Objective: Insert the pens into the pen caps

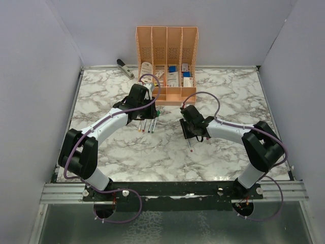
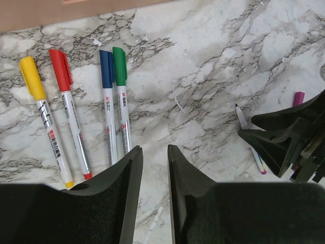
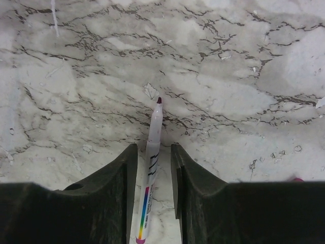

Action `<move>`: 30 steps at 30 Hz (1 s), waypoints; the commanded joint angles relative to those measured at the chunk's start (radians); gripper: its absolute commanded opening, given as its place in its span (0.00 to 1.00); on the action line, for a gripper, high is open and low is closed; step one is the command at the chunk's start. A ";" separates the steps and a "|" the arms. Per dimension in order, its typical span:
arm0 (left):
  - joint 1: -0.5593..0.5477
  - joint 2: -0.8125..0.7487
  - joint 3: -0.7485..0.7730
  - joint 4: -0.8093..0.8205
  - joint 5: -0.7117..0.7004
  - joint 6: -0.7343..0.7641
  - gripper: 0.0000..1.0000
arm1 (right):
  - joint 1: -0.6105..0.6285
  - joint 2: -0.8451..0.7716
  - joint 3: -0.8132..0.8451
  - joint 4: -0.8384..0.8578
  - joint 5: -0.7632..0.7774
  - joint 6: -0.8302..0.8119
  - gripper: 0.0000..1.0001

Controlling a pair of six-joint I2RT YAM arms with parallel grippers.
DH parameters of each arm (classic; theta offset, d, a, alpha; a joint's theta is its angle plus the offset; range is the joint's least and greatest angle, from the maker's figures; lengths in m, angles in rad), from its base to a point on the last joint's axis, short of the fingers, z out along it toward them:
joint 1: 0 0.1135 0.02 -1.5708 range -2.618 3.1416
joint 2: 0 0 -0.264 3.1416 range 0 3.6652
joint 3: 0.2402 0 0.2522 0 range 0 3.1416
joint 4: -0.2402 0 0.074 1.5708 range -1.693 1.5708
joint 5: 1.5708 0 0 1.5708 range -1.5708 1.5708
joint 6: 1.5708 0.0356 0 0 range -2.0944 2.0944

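Four capped pens lie side by side on the marble: yellow (image 2: 33, 77), red (image 2: 61, 69), blue (image 2: 106, 68) and green (image 2: 119, 66). My left gripper (image 2: 155, 150) hovers over their capped ends, its jaws a narrow gap apart with only bare table between. An uncapped pen (image 3: 154, 127) with a dark magenta tip lies on the table between the jaws of my right gripper (image 3: 153, 147). It lies clear of the left finger, and a wider gap shows to the right finger. A magenta pen cap (image 2: 298, 97) lies just to the right of the right gripper's fingers.
An orange organizer (image 1: 166, 51) with white stationery stands at the back centre, close behind the left gripper (image 1: 145, 118). A grey stapler (image 1: 124, 67) lies at the back left. Grey walls enclose the marble table (image 1: 233, 96) on three sides.
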 commanded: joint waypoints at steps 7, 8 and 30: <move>-0.005 0.003 0.005 0.034 0.028 -0.013 0.29 | 0.007 0.062 0.010 -0.029 -0.004 0.020 0.28; -0.005 0.004 0.005 0.034 0.027 -0.014 0.29 | 0.007 0.070 0.011 -0.033 -0.010 0.021 0.26; -0.005 0.003 0.036 0.083 0.108 0.084 0.27 | 0.000 0.056 0.220 0.008 0.204 -0.013 0.01</move>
